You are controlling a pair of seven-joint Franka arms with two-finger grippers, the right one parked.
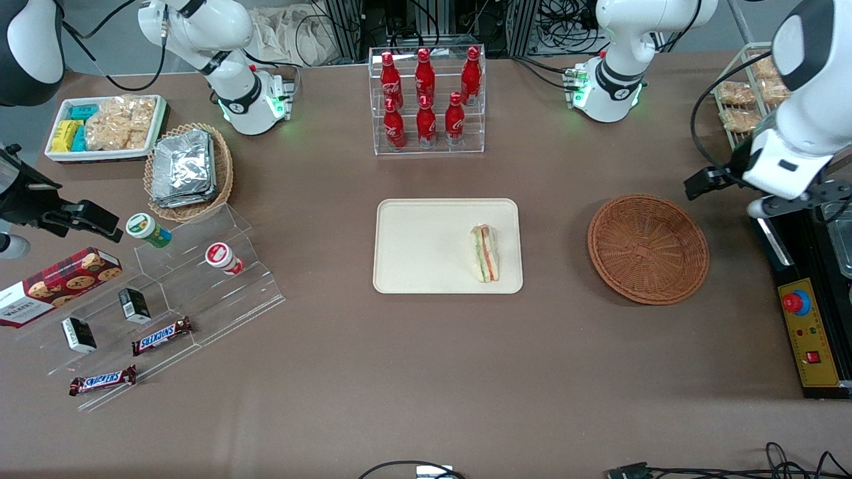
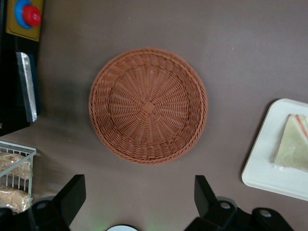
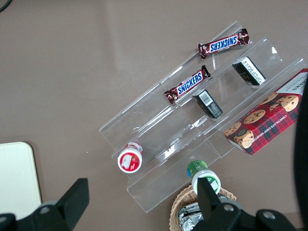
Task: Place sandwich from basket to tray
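Observation:
The sandwich [image 1: 484, 253], a pale wedge with green and red-orange layers, lies on the cream tray [image 1: 426, 246] near the tray edge that faces the basket. The reddish-brown wicker basket [image 1: 647, 248] stands empty beside the tray, toward the working arm's end. My left gripper [image 1: 699, 183] hangs open and empty, raised above the table beside the basket rim, a little farther from the front camera than the basket. The left wrist view shows the empty basket [image 2: 148, 106], the tray corner [image 2: 267, 166] with the sandwich [image 2: 293, 144], and the gripper [image 2: 139, 197] with fingers wide apart.
A clear rack of red bottles [image 1: 426, 100] stands farther back than the tray. A black control box with a red button [image 1: 805, 319] and a wire rack of baked goods [image 1: 739, 100] sit at the working arm's end. Snack stands and a foil-pack basket [image 1: 188, 169] lie toward the parked arm's end.

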